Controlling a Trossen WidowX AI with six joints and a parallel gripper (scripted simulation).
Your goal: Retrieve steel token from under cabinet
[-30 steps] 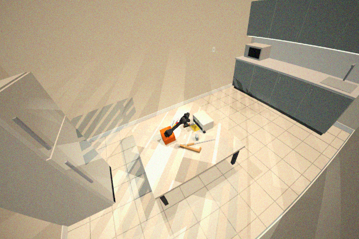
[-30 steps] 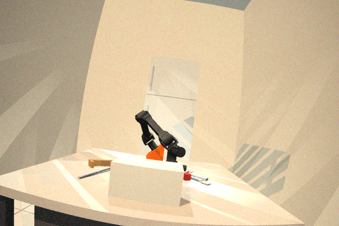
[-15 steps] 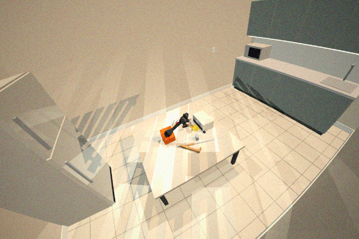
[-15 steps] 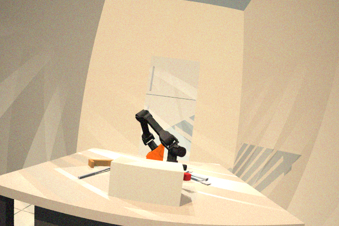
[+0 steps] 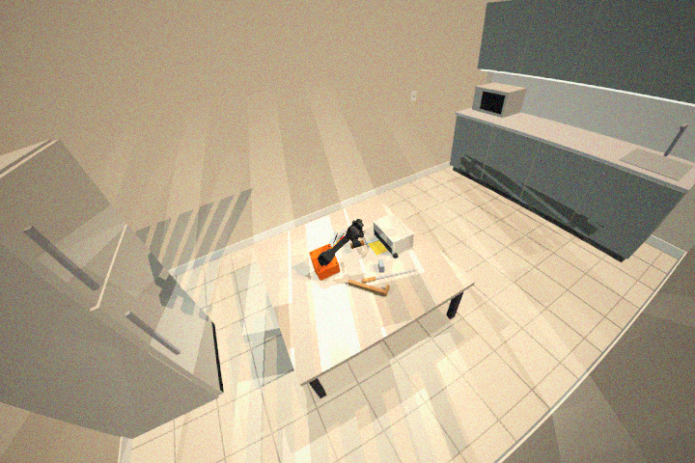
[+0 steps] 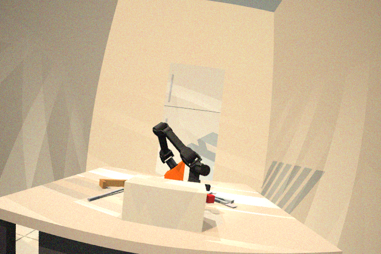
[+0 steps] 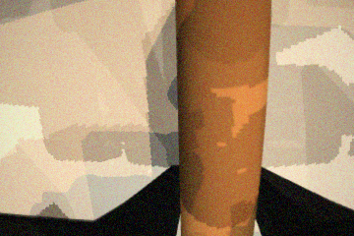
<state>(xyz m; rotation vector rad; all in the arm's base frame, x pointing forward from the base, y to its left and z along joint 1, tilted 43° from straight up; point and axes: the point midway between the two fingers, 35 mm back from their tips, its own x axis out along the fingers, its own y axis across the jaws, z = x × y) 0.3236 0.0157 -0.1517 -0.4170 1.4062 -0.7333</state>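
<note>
- Wrist view, centre: gripper (image 7: 213,174) clamped on an orange-brown handle (image 7: 223,113).
- Top view, centre: cabinet (image 5: 396,231) beside the yellow area (image 5: 377,247).

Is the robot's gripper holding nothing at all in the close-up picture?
No, an orange-brown wooden handle sits between the black fingers of the gripper.

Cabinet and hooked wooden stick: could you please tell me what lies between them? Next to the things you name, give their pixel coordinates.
The top view shows an orange-handled rod (image 5: 398,274) (image 6: 105,194) nearest the stick (image 5: 365,285) (image 6: 112,183), then a small grey block (image 5: 381,265), and a black knob (image 5: 395,255) by the cabinet (image 5: 400,234) (image 6: 162,203).
</note>
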